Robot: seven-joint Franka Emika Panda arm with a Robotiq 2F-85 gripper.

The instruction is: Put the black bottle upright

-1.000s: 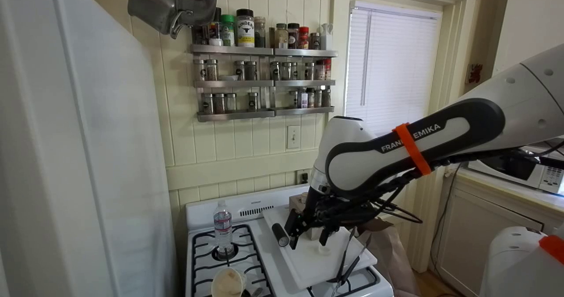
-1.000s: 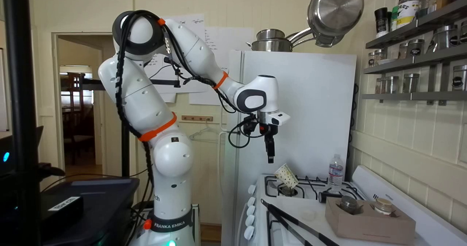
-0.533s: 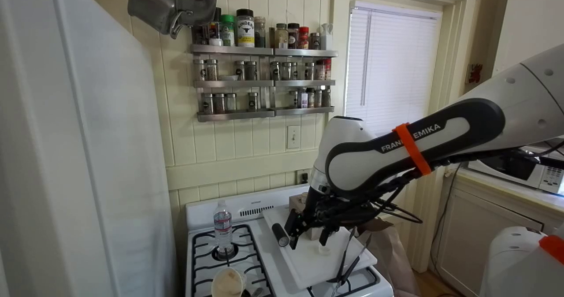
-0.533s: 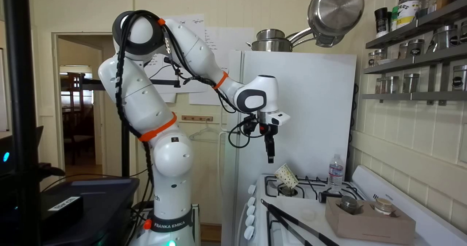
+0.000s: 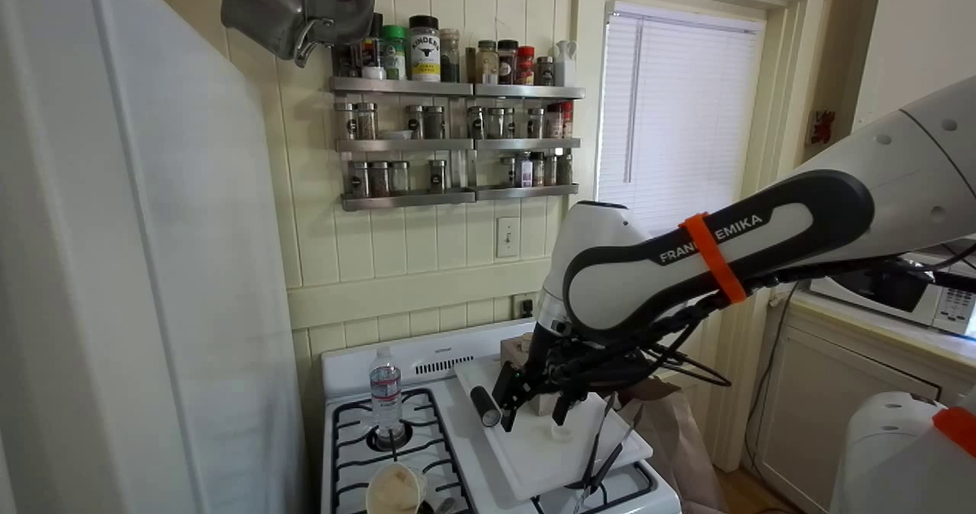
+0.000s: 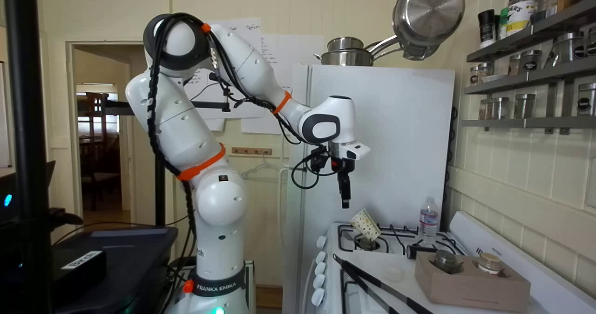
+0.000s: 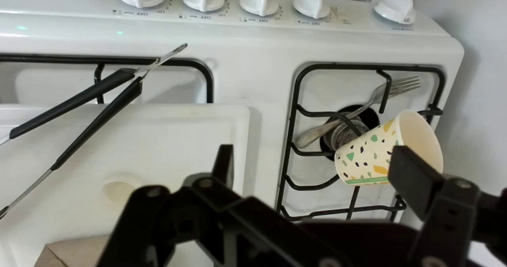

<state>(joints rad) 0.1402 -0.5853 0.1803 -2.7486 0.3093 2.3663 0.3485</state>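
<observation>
little of the task looks done. the black bottle (image 5: 486, 406) lies on its side at the rim of the white tray (image 7: 178, 148), which is set across the stove surface (image 7: 259, 77); both exterior views show it flat, not standing. in an exterior view the cardboard box (image 6: 470, 283) covers part of it, so it is hard to say whether it rests wholly on the tray or overhangs the rim.

the jaws are spread wide and hold nothing. they hang well above the surface, toward the side with the knobs (image 7: 258, 1), and in the wrist view part of the paper cup (image 7: 372, 152) shows behind them. they are not yet at the bottle.

what is left seems to be the whole job: bring the arm (image 6: 251, 67) over to the bottle, lower, close on its body, lift, turn it on end, set it standing and let go. the tongs (image 7: 97, 126) lie across the tray and the box is near the bottle, so the way in calls for some care; a round bottle could roll off the rim if nudged. the water bottle (image 6: 428, 218) is upright and needs no handling.
</observation>
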